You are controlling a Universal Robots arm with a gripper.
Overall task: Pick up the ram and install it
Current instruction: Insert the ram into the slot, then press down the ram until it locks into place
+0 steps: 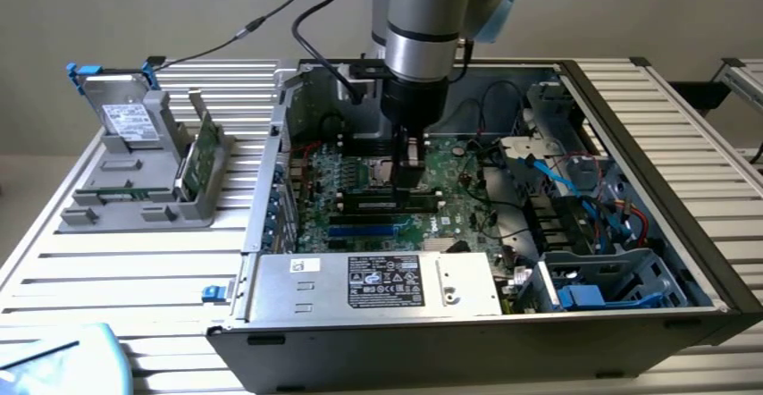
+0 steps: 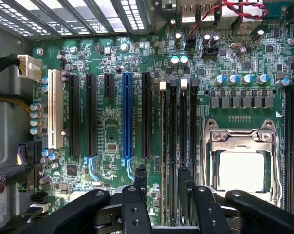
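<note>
My gripper hangs low inside the open computer case over the green motherboard, right above the black memory slots. In the wrist view the gripper is open, its two black fingers straddling one slot. A thin board edge that looks like the ram sits upright in that slot, and the fingers stand apart from it. In the exterior view a slim green ram stick stands on edge in a grey rack at the exterior view's left, outside the case.
The metal-framed processor socket lies close beside the memory slots. A blue expansion slot and black ones lie on the other side. The power supply, drive cages and loose cables crowd the case.
</note>
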